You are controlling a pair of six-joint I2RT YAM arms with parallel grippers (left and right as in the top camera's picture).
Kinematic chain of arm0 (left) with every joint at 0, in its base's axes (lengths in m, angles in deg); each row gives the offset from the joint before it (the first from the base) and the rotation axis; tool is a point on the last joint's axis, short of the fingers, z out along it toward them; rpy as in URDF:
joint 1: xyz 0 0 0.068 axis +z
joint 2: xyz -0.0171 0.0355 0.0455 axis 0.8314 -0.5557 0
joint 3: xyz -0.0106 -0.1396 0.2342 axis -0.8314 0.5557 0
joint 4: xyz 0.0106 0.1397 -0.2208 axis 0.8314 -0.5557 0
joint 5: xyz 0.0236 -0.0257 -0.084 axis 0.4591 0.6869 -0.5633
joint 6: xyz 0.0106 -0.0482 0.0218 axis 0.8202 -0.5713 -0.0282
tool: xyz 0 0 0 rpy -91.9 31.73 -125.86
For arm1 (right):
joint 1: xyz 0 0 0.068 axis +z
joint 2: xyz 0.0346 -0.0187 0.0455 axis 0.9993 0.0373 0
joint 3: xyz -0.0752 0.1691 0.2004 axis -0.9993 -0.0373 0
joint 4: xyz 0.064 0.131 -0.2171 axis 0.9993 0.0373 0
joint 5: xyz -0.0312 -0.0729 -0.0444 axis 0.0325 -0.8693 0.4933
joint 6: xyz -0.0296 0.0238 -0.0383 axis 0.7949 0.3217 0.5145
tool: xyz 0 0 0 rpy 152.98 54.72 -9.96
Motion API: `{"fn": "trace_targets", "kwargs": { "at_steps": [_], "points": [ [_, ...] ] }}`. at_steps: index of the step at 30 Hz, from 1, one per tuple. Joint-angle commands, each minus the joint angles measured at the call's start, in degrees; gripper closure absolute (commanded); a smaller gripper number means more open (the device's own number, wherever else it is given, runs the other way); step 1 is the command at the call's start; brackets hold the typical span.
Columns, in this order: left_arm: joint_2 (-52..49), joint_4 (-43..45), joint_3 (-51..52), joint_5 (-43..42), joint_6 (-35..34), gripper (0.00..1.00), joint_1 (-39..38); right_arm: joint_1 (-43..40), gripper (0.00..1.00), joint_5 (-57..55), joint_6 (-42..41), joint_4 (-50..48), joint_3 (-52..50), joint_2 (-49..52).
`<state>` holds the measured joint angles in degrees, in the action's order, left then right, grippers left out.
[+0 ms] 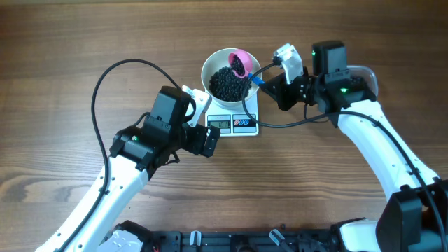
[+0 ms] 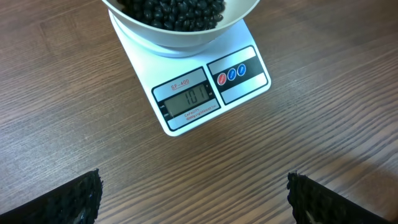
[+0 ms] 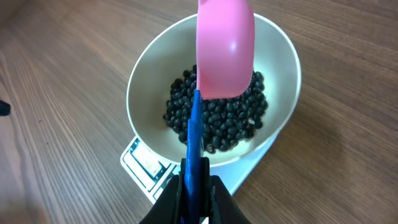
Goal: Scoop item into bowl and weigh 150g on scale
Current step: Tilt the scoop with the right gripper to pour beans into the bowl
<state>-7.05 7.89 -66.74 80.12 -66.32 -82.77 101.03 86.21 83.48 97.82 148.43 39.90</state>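
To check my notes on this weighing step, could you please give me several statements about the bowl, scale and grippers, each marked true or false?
1. The bowl sits on the scale. True.
2. The bowl is empty. False: it holds a heap of black beans.
3. The right gripper is shut on the blue handle of the pink scoop, which is over the bowl. True.
4. The left gripper has its jaws shut. False: they stand wide open and hold nothing.
5. The scale's display is blank. False: digits show on it.
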Motion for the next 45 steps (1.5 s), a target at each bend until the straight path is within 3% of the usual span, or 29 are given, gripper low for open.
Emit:
{"fn": "trace_targets", "kwargs": {
  "at_steps": [1, 10, 45],
  "points": [
    [-0.2, 0.2, -1.1, 0.5, -0.2, 0.0, -0.3, 1.7, 0.96, -3.0, 3.0, -0.4, 0.1, -1.5],
    [-0.2, 0.2, -1.1, 0.5, -0.2, 0.0, -0.3, 4.0, 0.96, -8.9, 6.4, -0.7, 0.1, -1.5],
    [-0.2, 0.2, -1.1, 0.5, -0.2, 0.0, -0.3, 5.0, 0.96, -8.9, 6.1, -0.9, 1.6, -1.5]
  ]
}}
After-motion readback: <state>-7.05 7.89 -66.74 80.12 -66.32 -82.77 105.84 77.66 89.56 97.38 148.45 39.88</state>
